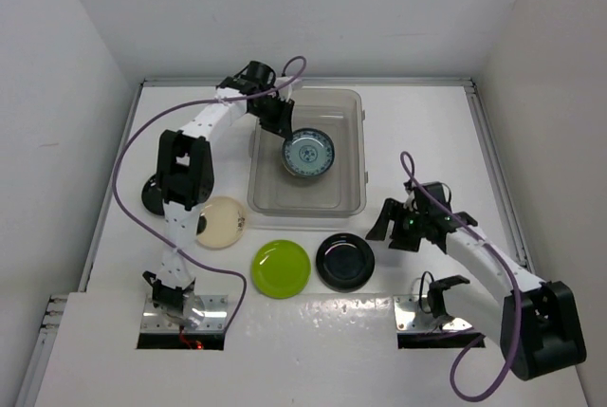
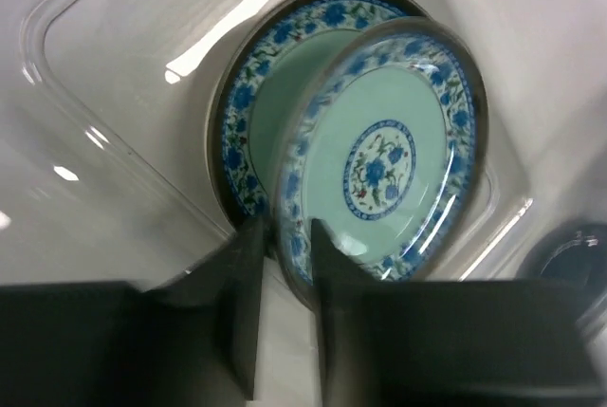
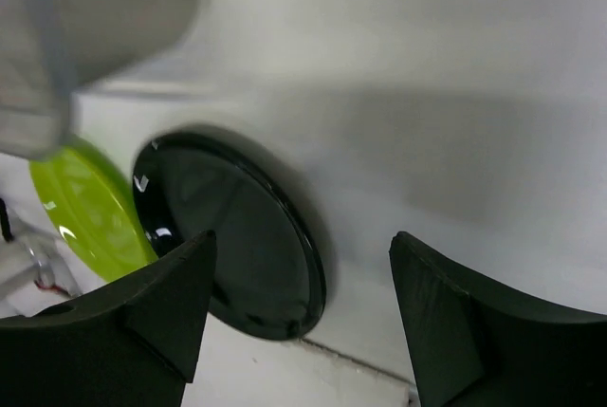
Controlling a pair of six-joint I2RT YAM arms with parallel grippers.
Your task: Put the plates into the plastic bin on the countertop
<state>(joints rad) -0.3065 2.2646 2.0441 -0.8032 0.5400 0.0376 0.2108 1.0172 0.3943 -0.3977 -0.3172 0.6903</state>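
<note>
My left gripper [image 1: 278,120] reaches into the clear plastic bin [image 1: 360,141] and is shut on the rim of a teal-blue patterned plate [image 1: 308,154]. In the left wrist view the fingers [image 2: 285,227] straddle that plate [image 2: 379,160], which is held tilted just over a second teal-blue plate [image 2: 248,103] lying in the bin [image 2: 114,94]. My right gripper [image 1: 394,227] is open and empty, just right of a glossy black plate [image 1: 344,261] on the white countertop [image 1: 427,132]. In the right wrist view the gripper [image 3: 302,241] hangs over that plate's [image 3: 228,236] edge.
A lime green plate [image 1: 281,268] lies left of the black one and also shows in the right wrist view [image 3: 85,208]. A cream plate [image 1: 220,222] and another black plate [image 1: 154,194] lie by the left arm. White walls edge the counter.
</note>
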